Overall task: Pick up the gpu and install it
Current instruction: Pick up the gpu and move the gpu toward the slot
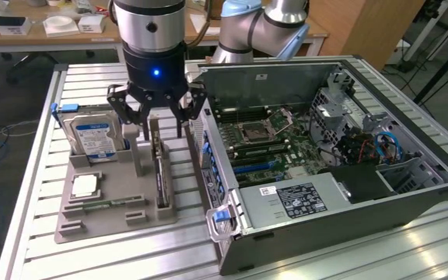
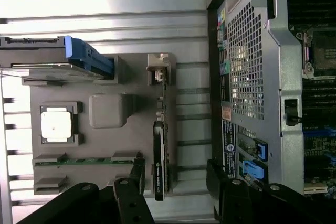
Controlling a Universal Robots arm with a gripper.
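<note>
the gripper point(image 1: 157, 129) point(image 2: 176, 166) is seen spread wide, with nothing held between its fingers. it is hung low over the grey holder tray point(image 1: 115, 224) point(image 2: 105, 85), above the far end of the gpu point(image 1: 161, 181) point(image 2: 160, 156). in the wrist view one finger point(image 2: 131, 182) is seen on one side of the card and the other on the side toward the computer case point(image 1: 349, 216) point(image 2: 247, 51); contact with the card cannot be made out. the gpu is stood on its edge in a slot of the tray, along the side nearest the case, not yet lifted out. one gpu is counted, and one hard drive point(image 1: 91, 137) point(image 2: 52, 61), stood upright in the tray with a blue label. one square processor chip point(image 1: 86, 185) point(image 2: 56, 124) is laid flat, and one green memory stick point(image 1: 103, 204) point(image 2: 86, 159) is set beside it. one tray and one opened case are placed side by side on the slatted metal table point(image 1: 130, 256) point(image 2: 105, 9).
</note>
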